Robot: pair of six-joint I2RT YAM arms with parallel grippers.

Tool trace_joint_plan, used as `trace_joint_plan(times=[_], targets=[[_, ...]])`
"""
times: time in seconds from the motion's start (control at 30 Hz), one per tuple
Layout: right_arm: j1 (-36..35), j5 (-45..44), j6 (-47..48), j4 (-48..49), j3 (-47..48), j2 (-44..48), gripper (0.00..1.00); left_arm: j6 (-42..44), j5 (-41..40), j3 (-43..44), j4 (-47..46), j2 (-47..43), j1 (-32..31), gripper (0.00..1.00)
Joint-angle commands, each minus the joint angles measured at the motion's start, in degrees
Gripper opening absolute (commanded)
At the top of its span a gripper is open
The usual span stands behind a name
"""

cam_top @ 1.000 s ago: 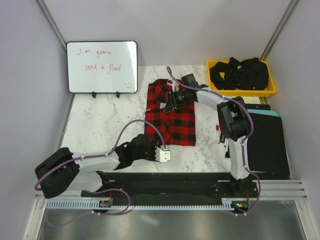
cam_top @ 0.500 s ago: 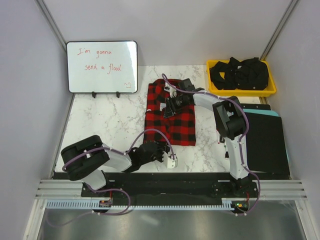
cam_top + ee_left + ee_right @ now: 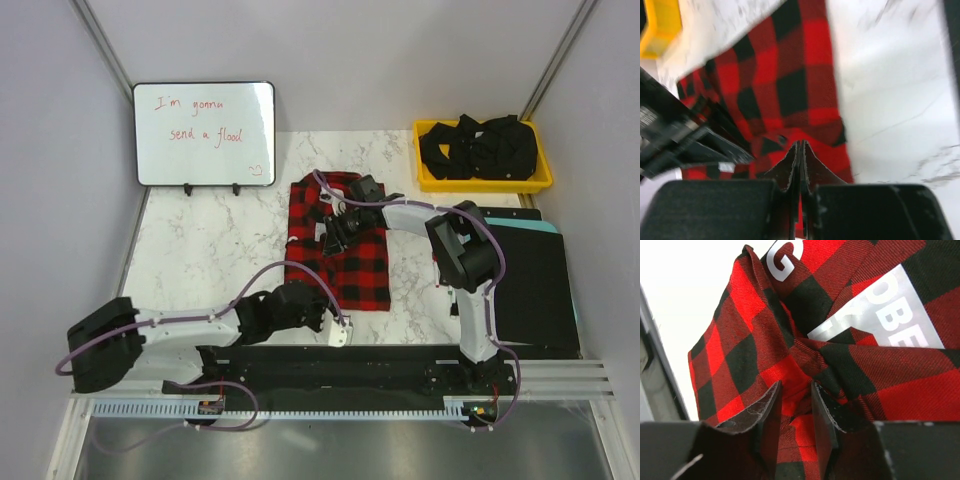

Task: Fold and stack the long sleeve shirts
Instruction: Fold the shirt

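Our left tool (image 3: 800,148) has just snapped shut at the near hem of the flannel shirt (image 3: 355,270). Our right tool (image 3: 797,391) stays part open on a fold, so we judge folding can begin.

- The flannel shirt (image 3: 365,275) is displaying a red-and-black buffalo check; a white print (image 3: 890,315) is showing on it in the right wrist view.
- The table (image 3: 220,250) is showing white marble with grey veining.
- The bin (image 3: 480,185) is showing plain yellow; the cloth (image 3: 480,148) inside it is showing black.
- The whiteboard (image 3: 205,133) is showing a white face, a black frame and red handwriting.
- The cable (image 3: 283,266) is showing purple.
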State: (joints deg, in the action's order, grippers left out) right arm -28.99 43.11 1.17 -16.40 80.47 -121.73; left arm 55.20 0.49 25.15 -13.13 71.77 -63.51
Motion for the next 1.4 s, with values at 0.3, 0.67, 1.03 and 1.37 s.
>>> trace_joint_plan(times=[0.3,0.67,1.03,1.37], targets=[[-3.97,-0.04,2.35,-6.80,-5.24,6.70,0.39,-19.60,-0.21,5.10,24.06,-14.02,-9.25,0.47],[-1.51,-6.45,3.84,-7.59,-2.26,0.02,0.38,-16.54,-16.04,-4.75,4.09,-4.89,-19.29,0.58],[0.43,-8.05,3.67,-8.47,2.68,-5.09,0.37,-11.26,-20.35,-3.71,-2.96,-3.30,-19.55,0.58],[0.52,-7.08,3.49,-8.47,1.89,-4.92,0.37,-3.62,-24.30,-11.87,-19.30,6.88,-18.59,0.62]])
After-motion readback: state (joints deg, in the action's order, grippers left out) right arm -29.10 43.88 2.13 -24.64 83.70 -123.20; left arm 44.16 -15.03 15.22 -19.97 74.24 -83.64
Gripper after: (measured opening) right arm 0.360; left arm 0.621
